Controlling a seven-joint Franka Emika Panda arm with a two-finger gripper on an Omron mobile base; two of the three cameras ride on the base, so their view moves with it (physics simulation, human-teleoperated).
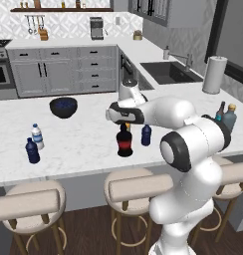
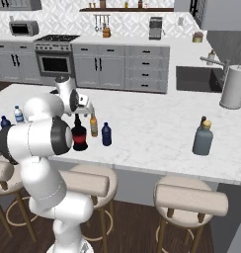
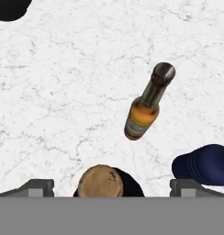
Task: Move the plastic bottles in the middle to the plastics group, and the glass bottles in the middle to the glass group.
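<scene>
The squat dark bottle with the red label (image 1: 124, 143) (image 2: 79, 137) stands in the middle of the counter. Its cork-coloured top (image 3: 101, 181) shows between my fingertips (image 3: 38, 186). My gripper (image 1: 124, 121) (image 2: 83, 110) (image 3: 113, 187) hovers open just above that neck, holding nothing. The slim amber bottle (image 2: 94, 125) (image 3: 142, 109) stands just behind the dark one. The small navy bottle (image 1: 146, 135) (image 2: 106, 134) (image 3: 203, 163) is to their right. At the left end are the plastics group's navy bottle (image 1: 32, 151) and water bottle (image 1: 37, 136). At the right end stand the teal bottle (image 1: 221, 110) and the grey-blue bottle (image 1: 229, 118) (image 2: 203, 139).
A dark bowl (image 1: 63, 107) (image 3: 10, 9) sits on the counter behind and left of the middle bottles. A paper towel roll (image 1: 214, 74) stands near the sink (image 1: 168, 72). Stools (image 1: 138, 184) line the counter's near edge.
</scene>
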